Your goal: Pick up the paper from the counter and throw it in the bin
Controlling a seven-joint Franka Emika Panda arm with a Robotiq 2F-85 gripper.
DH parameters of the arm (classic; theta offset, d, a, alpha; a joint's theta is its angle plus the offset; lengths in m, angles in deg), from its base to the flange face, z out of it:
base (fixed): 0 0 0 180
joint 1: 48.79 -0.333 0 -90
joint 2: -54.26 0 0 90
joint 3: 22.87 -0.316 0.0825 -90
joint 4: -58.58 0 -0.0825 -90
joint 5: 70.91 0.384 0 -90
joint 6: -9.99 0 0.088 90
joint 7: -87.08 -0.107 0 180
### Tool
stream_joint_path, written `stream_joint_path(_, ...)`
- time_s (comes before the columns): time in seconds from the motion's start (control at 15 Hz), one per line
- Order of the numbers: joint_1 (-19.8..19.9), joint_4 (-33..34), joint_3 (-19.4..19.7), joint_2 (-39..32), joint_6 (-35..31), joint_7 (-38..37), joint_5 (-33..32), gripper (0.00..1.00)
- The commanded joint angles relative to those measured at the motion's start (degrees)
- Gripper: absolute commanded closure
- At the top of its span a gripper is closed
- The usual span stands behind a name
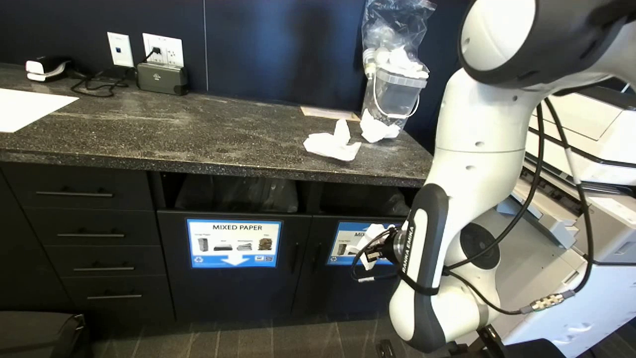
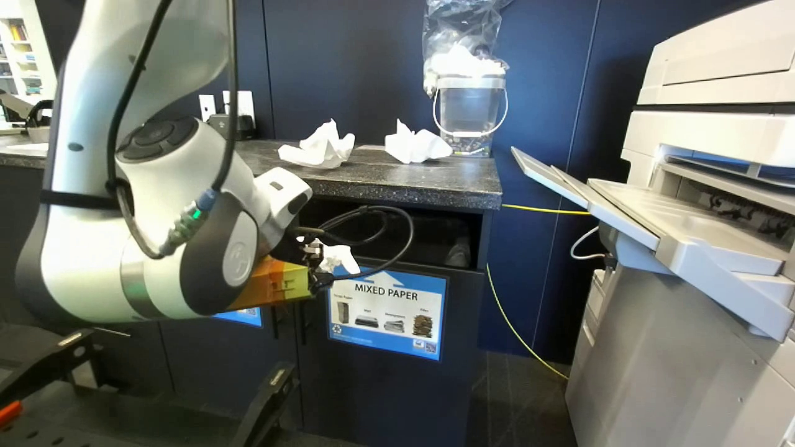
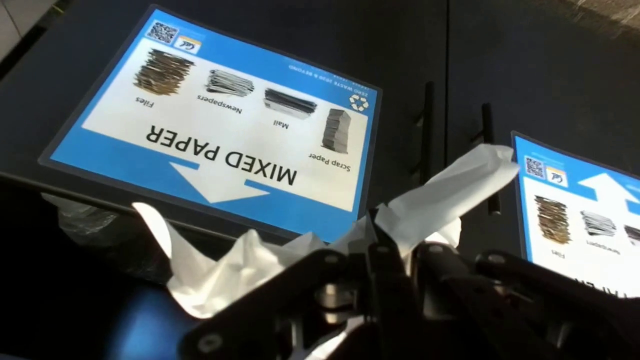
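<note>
My gripper point(image 3: 382, 235) is shut on a crumpled white paper point(image 3: 450, 192), which sticks out on both sides of the fingers. In an exterior view the held paper point(image 2: 340, 257) is below the counter edge, in front of a bin cabinet near its dark opening point(image 2: 428, 230). It also shows in an exterior view point(image 1: 371, 233) before a blue sign. Two other crumpled papers lie on the counter, one nearer point(image 1: 330, 144) and one by the bucket point(image 1: 375, 128). The mixed paper bin point(image 1: 293, 258) has an open slot with a plastic liner point(image 1: 238, 193). The gripper is partly hidden by the arm.
A clear bucket point(image 1: 397, 94) with a bag of white items stands at the counter's back corner. A large printer point(image 2: 695, 261) with a protruding tray stands beside the counter. Drawers point(image 1: 84, 228) are under the counter's far end. A loose cable point(image 2: 404, 242) loops by the gripper.
</note>
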Motion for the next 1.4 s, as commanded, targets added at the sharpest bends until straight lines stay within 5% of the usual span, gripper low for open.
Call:
stream_joint_path(0.0,6.76,7.61,0.01,-2.6,-0.07,6.0,-4.57,0.98)
stream_joint_path(0.13,10.83,9.4,0.27,-5.51,-4.28,7.49,-9.25,0.98)
stream_joint_path(0.93,28.68,29.91,-1.97,-9.39,3.19,5.37,-37.74,0.99)
stream_joint_path(1.33,31.66,40.64,-3.76,-15.06,2.6,2.12,-40.08,0.99)
